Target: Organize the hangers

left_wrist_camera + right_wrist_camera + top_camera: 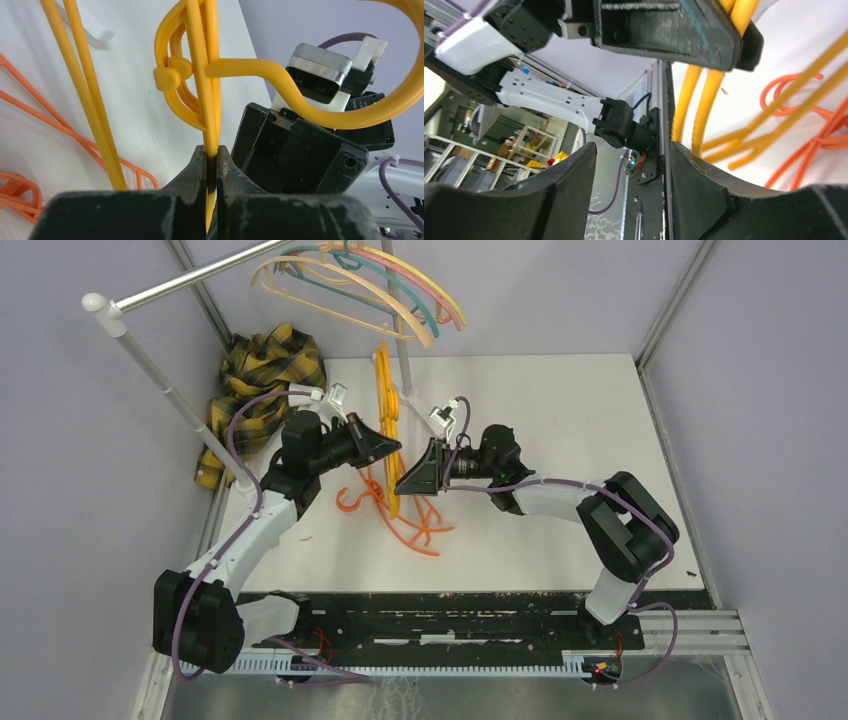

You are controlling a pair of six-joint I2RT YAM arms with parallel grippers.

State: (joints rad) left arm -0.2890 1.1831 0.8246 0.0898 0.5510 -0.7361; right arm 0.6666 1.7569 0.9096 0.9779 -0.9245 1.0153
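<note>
My left gripper [393, 447] is shut on a yellow hanger [385, 400] and holds it on edge over the middle of the table; in the left wrist view the jaws [210, 159] pinch its thin bar, with its hook [320, 112] curling right. Orange hangers [405, 520] lie on the table under it. My right gripper [408, 483] is open and empty just right of the yellow hanger; the right wrist view [629, 155] shows nothing between the fingers. Several hangers [380, 285] in peach, pink, teal and yellow hang on the rack bar at the top.
A rack pole [170, 390] slants along the left side, and another upright pole [403, 350] stands behind the yellow hanger. A yellow-black plaid cloth [255, 370] lies at the back left. The enclosure walls close in the table [560, 410].
</note>
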